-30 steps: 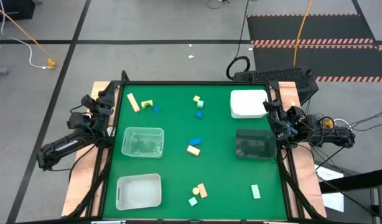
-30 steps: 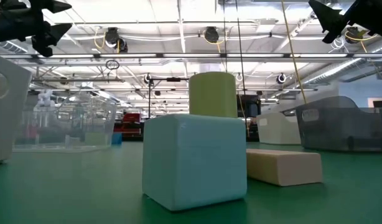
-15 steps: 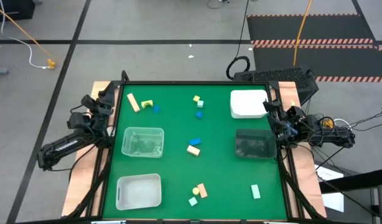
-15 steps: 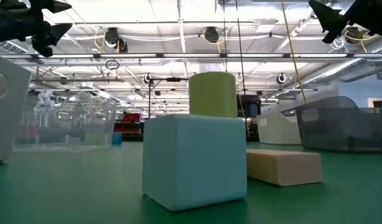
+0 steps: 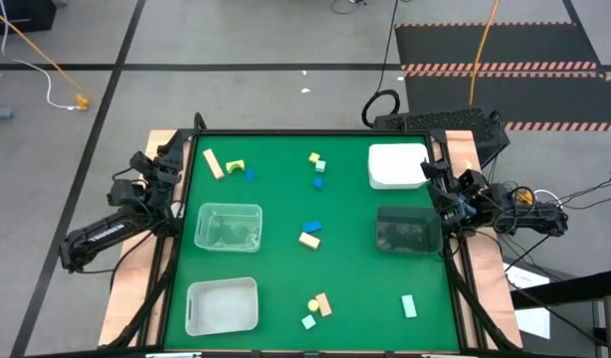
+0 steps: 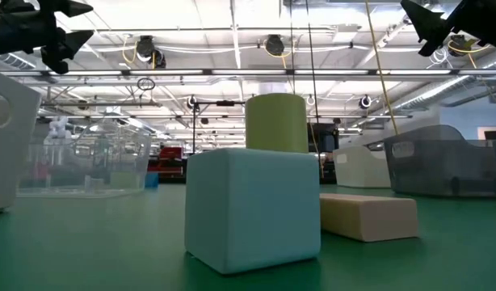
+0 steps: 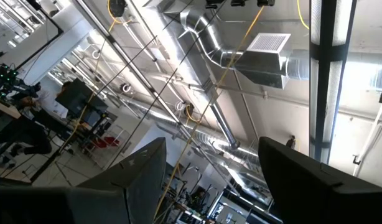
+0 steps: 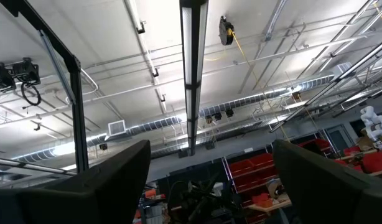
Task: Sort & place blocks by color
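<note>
No change from the earlier frames: nothing has moved. Left gripper (image 5: 151, 164) parked off the table's left edge, fingers spread apart, holding nothing. Right gripper (image 5: 437, 179) parked at the right edge, fingers likewise apart and empty. Small coloured blocks lie scattered on the green table (image 5: 355, 249): peach-orange bar (image 5: 213, 164), yellow arch (image 5: 235, 165), blue cube (image 5: 311, 228), mint green bar (image 5: 409, 305). Clear plastic tub (image 5: 228, 227) and white tub (image 5: 222, 305) sit left.

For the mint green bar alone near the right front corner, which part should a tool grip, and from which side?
Grip the mint green bar across its two long sides, at mid-length, coming straight down from above. It lies flat on the mat with nothing beside it, so both long sides are free.
</note>
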